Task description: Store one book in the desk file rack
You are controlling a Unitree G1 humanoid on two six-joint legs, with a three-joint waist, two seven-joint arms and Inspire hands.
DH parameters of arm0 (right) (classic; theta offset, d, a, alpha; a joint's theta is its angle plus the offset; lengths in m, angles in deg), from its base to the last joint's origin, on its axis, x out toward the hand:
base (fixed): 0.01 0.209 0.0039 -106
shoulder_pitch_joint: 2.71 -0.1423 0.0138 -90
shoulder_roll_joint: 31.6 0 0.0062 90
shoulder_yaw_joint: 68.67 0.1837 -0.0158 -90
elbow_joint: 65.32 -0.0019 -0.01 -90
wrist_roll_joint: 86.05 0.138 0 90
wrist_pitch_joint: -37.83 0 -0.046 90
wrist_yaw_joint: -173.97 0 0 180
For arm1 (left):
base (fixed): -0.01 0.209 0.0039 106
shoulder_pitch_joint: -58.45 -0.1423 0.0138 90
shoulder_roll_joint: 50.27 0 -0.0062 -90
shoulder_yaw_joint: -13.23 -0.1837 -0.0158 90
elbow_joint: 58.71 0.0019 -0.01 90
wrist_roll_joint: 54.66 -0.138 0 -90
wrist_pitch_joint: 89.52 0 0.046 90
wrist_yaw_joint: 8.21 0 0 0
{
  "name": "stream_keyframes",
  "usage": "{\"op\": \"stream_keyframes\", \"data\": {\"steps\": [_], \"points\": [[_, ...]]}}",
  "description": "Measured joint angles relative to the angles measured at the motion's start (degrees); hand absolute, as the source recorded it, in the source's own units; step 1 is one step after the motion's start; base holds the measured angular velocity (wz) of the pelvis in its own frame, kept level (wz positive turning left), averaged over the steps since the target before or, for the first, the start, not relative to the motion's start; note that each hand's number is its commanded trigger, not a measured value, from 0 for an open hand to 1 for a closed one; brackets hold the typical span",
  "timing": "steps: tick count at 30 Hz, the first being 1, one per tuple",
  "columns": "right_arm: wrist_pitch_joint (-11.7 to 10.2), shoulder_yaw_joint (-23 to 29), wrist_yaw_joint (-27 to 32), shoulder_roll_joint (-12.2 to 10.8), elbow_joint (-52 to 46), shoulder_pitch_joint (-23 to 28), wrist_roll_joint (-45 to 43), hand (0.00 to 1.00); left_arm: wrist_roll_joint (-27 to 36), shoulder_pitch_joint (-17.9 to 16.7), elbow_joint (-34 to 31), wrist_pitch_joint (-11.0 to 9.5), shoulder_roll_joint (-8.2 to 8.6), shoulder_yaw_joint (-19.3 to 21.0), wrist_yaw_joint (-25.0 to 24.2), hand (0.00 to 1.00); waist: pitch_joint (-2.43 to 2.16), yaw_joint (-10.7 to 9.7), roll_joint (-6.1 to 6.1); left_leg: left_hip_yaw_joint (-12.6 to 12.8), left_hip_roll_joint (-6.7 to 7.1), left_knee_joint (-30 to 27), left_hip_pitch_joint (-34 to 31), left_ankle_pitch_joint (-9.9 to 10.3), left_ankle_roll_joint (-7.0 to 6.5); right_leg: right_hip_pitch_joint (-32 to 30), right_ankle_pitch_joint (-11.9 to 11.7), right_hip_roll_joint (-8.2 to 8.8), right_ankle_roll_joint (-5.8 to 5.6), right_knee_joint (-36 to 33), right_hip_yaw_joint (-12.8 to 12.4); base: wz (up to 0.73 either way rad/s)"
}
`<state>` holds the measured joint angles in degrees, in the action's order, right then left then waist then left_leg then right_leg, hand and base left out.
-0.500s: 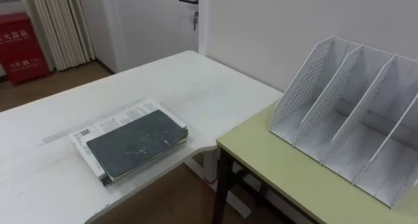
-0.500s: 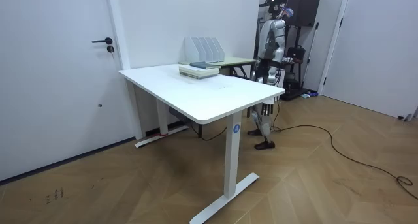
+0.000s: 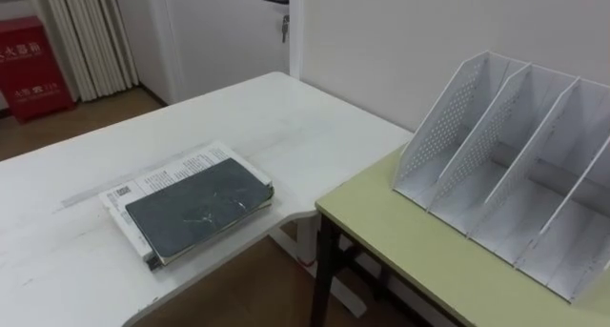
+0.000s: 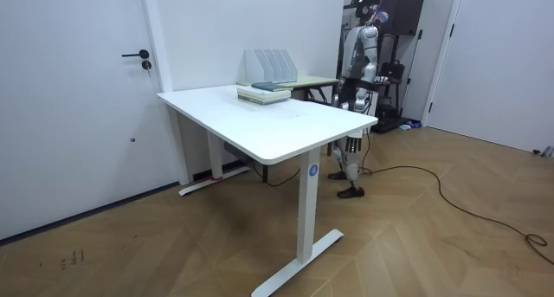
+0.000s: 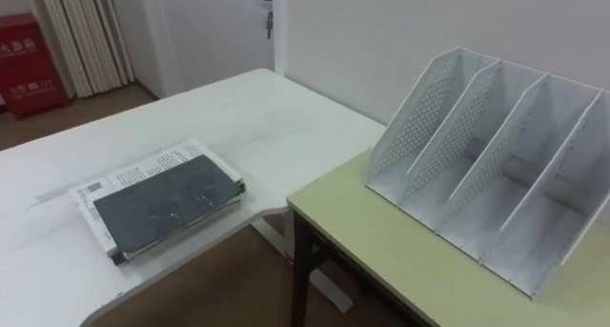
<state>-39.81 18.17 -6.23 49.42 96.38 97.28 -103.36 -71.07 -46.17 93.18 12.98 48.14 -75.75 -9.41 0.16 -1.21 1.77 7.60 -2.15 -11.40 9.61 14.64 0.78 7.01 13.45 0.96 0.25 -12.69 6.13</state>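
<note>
On the white table [image 3: 238, 108], a dark book [image 3: 195, 208] tops a printed booklet [image 3: 164, 174]; hands [image 4: 341, 103] too far to tell.

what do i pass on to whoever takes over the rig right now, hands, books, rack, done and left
Left robot hand and right robot hand: low in front of the robot in the room view, too small to read; neither is at the books.
Books: dark grey book lies flat on top of a printed white one, near the white table's edge.
File rack: on the green desk, with nothing in the compartments.
Done: nothing yet.
Left: pick up one book, carry it over the gap between the tables, stand it in a compartment.
</note>
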Motion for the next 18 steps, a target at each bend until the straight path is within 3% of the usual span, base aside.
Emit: {"op": "stream_keyframes", "data": {"steps": [10, 13, 15, 18], "points": [[-0.48, 0.08, -0.01, 0.24, 0.13, -0.03, 0.26, 0.00, -0.97, 0.63, -1.62, -0.19, -0.08, 1.06, 3.26, 0.00, -0.01, -0.07, -0.79, -0.16, 0.01, 0.09, -0.05, 0.00, 0.00, -0.21, 0.00, 0.00, 0.00, -0.02, 0.22, 0.00], [-1.07, 0.49, -0.03, 0.38, 0.04, -0.52, -0.13, 0.00, -2.70, 0.69, -4.48, -0.47, -0.27, 1.03, 3.50, 0.00, -0.01, -0.21, -0.84, -0.21, 0.01, 0.07, -0.08, 0.00, 0.00, -0.47, -0.01, -0.02, 0.00, -0.12, 0.13, -0.02], [-1.72, 0.67, -0.01, 0.60, -0.16, -0.92, -0.15, 0.00, -3.92, 0.58, -9.66, -0.61, -0.64, 1.02, 3.64, 0.00, 0.02, -0.29, -0.77, -0.29, 0.06, 0.09, -0.31, 0.00, 0.00, -0.31, -0.01, 0.04, -0.01, 0.02, 0.44, 0.06], [-3.13, 0.53, 0.22, 1.18, -0.15, -1.55, -0.22, 0.00, -5.01, 2.33, -13.33, -2.62, -1.09, 0.82, 5.84, 0.00, 0.05, -0.71, -0.79, -0.29, 0.13, 0.06, -0.36, -0.01, 0.00, -0.29, -0.02, 0.10, -0.02, 0.01, 0.38, 0.02]]}}
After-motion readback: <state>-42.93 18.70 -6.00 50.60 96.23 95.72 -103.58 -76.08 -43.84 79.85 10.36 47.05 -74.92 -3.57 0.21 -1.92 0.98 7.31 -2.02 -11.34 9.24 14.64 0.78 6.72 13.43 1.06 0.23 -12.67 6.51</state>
